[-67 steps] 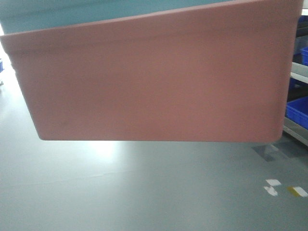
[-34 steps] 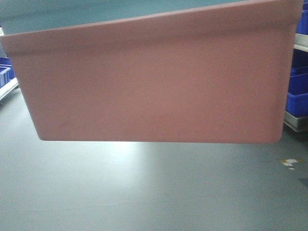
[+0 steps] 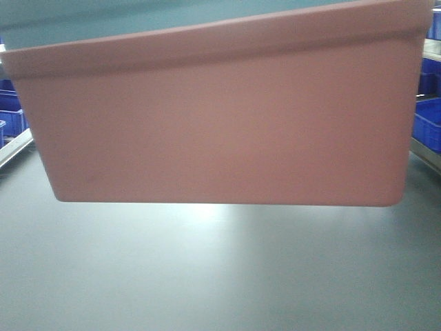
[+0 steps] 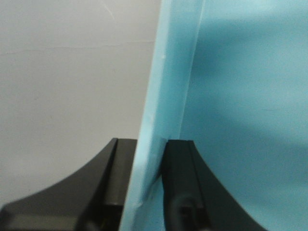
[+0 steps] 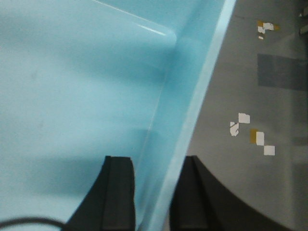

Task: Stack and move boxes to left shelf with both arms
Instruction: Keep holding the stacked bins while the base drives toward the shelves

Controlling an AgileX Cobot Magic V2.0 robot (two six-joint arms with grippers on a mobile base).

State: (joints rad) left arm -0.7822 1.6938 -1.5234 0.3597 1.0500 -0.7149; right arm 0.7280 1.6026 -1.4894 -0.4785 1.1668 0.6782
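Hanging over grey floor, pink tub is filling front view, turquoise tub nesting inside it. Left gripper and right gripper are each pinching turquoise wall between jaws. Tape marks are dotting floor outside right jaws. Blue crates are peeking past tub, cut off.

Grey floor, blue crates and tape marks showing around the edges.
A smooth grey floor is filling the lower front view and catching a pale glare. Dark blue crates are sitting at the left edge and more blue crates at the right, perhaps stacked, though blur is hiding detail. In the right wrist view, white tape scraps are lying near a darker grey patch.
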